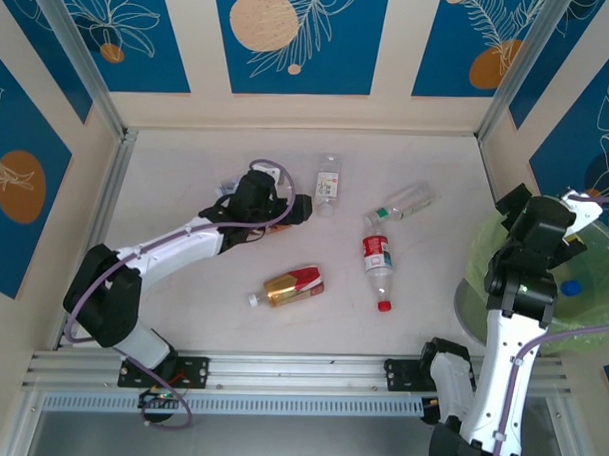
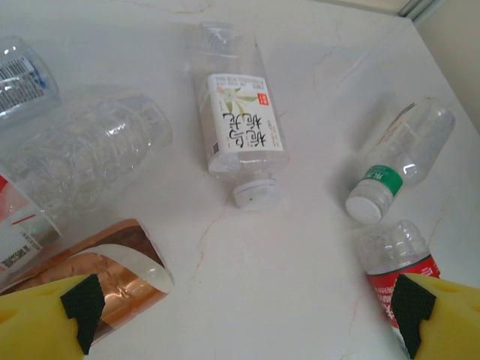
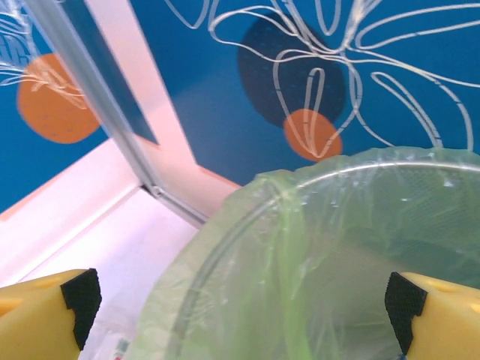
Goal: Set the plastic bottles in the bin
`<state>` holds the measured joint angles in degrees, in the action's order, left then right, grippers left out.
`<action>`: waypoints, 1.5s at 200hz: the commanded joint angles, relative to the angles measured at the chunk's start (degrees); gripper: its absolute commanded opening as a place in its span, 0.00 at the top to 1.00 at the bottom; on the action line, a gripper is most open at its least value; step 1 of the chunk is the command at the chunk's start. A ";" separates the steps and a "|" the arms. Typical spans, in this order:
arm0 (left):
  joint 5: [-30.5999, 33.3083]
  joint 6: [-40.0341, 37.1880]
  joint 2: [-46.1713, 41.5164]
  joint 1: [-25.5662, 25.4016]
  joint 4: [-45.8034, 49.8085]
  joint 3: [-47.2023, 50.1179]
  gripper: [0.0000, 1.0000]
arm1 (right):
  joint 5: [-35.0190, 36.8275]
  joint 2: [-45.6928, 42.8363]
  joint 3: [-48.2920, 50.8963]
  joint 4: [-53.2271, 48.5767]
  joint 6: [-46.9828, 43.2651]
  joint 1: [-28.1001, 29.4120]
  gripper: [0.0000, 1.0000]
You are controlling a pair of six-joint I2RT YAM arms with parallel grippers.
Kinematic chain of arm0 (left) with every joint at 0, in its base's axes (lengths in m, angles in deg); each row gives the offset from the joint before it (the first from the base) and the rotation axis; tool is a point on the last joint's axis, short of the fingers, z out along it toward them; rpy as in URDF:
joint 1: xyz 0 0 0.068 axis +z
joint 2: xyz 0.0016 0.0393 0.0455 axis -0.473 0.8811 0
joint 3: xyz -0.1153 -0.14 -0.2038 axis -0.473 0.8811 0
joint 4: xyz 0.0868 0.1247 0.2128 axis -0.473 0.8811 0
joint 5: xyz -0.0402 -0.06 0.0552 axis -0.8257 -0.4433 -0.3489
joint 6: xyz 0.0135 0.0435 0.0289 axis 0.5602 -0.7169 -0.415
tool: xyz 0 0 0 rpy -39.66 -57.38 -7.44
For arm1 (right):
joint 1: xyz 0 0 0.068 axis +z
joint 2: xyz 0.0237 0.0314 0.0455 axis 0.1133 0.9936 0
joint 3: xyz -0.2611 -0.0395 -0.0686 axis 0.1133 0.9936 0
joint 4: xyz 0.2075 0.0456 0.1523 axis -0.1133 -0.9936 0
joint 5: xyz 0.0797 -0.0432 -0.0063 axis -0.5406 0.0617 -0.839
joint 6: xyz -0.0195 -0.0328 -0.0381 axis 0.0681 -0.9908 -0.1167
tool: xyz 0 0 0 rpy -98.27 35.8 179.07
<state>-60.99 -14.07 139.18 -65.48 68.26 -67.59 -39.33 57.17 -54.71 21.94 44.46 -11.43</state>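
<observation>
**Bright, even light from overhead gives you soft shadows and very little glare.**

From the top camera you see the pale marbled bench (image 1: 181, 314) evenly lit, with only a faint, soft shadow beneath the black-and-white left arm (image 1: 174, 245). In the left wrist view the bench looks almost washed out. There the clear crushed plastic bottle with the white label (image 2: 240, 120) is sharp and carries small highlights, while the yellow padded fingers (image 2: 34, 322) at the bottom corners are blurred. In the right wrist view the round bin lined with translucent light-green plastic (image 3: 300, 247) looks soft. That wrist's own fingers (image 3: 442, 315) are out of focus, and the cream frame post (image 3: 142, 112) takes a pink cast.
</observation>
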 commanded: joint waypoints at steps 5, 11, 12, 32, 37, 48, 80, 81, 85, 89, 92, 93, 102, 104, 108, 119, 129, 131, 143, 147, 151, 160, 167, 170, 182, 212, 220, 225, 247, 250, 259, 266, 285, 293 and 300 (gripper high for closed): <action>-2.28 -0.96 0.83 0.43 2.58 -2.72 0.00 | -9.77 -2.30 -2.14 -0.55 -1.10 1.19 0.01; -2.56 -1.31 0.80 0.46 3.07 -2.81 0.00 | -12.53 -2.48 -2.40 -0.35 -1.26 1.32 0.01; -2.60 -1.42 0.77 0.44 3.16 -2.83 0.00 | -13.19 -2.56 -2.42 -0.33 -1.31 1.32 0.01; -3.61 -3.81 0.27 0.45 5.21 -2.93 0.00 | -23.16 -2.39 -3.00 0.74 -1.35 1.86 0.01; -4.04 -4.48 0.07 0.49 5.84 -3.05 0.00 | -25.22 -2.09 -3.12 0.90 -1.23 2.01 0.01; -5.08 -6.29 -0.37 0.46 7.76 -3.28 0.00 | -29.45 -1.41 -3.30 1.37 -1.01 2.54 0.01; -6.25 -9.82 -3.10 0.37 12.51 -1.80 0.00 | -37.18 0.27 -2.66 3.87 -0.06 5.09 0.02; -6.20 -9.81 -3.20 0.40 12.58 -1.70 0.00 | -37.25 0.31 -2.59 3.98 -0.05 5.19 0.02; -6.11 -9.93 -3.64 0.38 12.69 -1.26 0.00 | -37.38 0.42 -2.32 4.53 -0.04 5.66 0.02; -6.06 -10.08 -4.05 0.41 12.86 -0.80 0.00 | -37.45 0.51 -2.04 4.98 -0.04 6.10 0.02; -6.02 -10.07 -4.32 0.44 12.97 -0.55 0.00 | -37.61 0.55 -1.81 5.30 -0.04 6.40 0.02; -6.04 -10.06 -4.38 0.39 13.07 -0.46 0.00 | -37.68 0.54 -1.73 5.36 0.00 6.46 0.02; -6.14 -10.15 -5.09 0.39 13.66 0.16 0.00 | -38.43 0.82 -1.06 6.60 -0.15 7.43 0.02; -6.21 -10.15 -5.24 0.40 13.81 0.26 0.00 | -38.69 0.86 -0.88 6.81 -0.18 7.64 0.01; -6.38 -10.22 -5.51 0.41 14.05 0.45 0.00 | -39.34 1.02 -0.70 7.35 -0.29 8.08 0.02; -6.91 -10.40 -6.18 0.40 14.90 1.09 0.00 | -41.74 1.53 -0.16 8.59 -0.61 9.30 0.02; -7.20 -10.76 -6.95 0.41 15.92 1.69 0.00 | -44.17 2.28 0.01 9.31 -1.19 10.65 0.02; -7.05 -10.76 -7.13 0.36 16.15 1.85 0.00 | -44.46 2.45 0.02 9.46 -1.28 10.93 0.02; -4.74 -10.30 -8.10 0.26 18.50 2.42 0.00 | -46.00 3.50 0.03 9.95 -2.20 13.08 0.02; -3.94 -10.26 -8.30 0.29 19.53 2.52 0.00 | -45.97 3.79 0.04 10.04 -2.46 13.88 0.02; -3.40 -10.37 -8.54 0.26 20.52 2.61 0.00 | -45.87 4.11 0.11 10.15 -2.72 14.59 0.01; -2.70 -10.65 -8.96 0.31 23.12 2.55 0.00 | -45.41 4.61 0.48 10.61 -3.56 16.56 0.02; -2.19 -10.65 -9.27 0.34 25.01 2.52 0.00 | -44.93 4.76 0.92 11.12 -3.86 17.80 0.02; -1.99 -10.58 -9.39 0.30 25.85 2.55 0.00 | -44.69 4.88 1.10 11.39 -3.97 18.22 0.02; 0.47 -8.80 -10.34 0.05 28.27 3.23 0.00 | -44.43 5.08 1.83 12.35 -4.19 19.90 0.02; -2.82 -5.84 -14.72 -0.19 26.82 8.75 0.00 | -44.01 5.75 3.40 15.33 -4.18 22.81 0.01; -4.33 -6.08 -15.43 -0.28 26.70 9.77 0.00 | -43.48 6.03 3.61 16.07 -4.37 23.42 0.02; -4.95 -6.27 -15.72 -0.47 27.04 10.13 0.00 | -43.18 6.20 3.63 16.42 -4.45 23.77 0.02; -7.06 -6.35 -16.30 -1.30 28.99 11.34 0.00 | -42.00 6.93 3.63 17.51 -4.73 24.87 0.02; -7.49 -6.20 -16.38 -1.52 29.00 11.58 0.00 | -41.89 6.94 3.62 17.61 -4.83 25.02 0.01; -9.63 -5.66 -16.93 -1.82 28.21 12.87 0.00 | -41.50 7.30 3.61 17.88 -4.90 25.36 0.02; -11.59 -5.35 -17.56 -2.00 26.85 14.13 0.00 | -41.13 7.45 3.63 17.89 -4.98 25.61 0.02; -18.98 -6.22 -19.60 -3.07 20.70 18.50 0.00 | -40.57 7.85 3.85 18.06 -5.32 26.47 0.02; -19.23 -6.96 -19.99 -4.01 19.49 19.73 0.00 | -40.36 7.98 3.96 18.16 -5.63 26.84 0.02; -17.50 -7.63 -19.94 -5.02 19.61 20.19 0.00 | -40.05 8.10 3.98 18.23 -5.72 27.00 0.02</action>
<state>-73.32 -20.28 120.87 -67.63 91.91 -50.09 -81.03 65.04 -51.50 38.38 40.15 14.61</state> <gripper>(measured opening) 0.995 0.983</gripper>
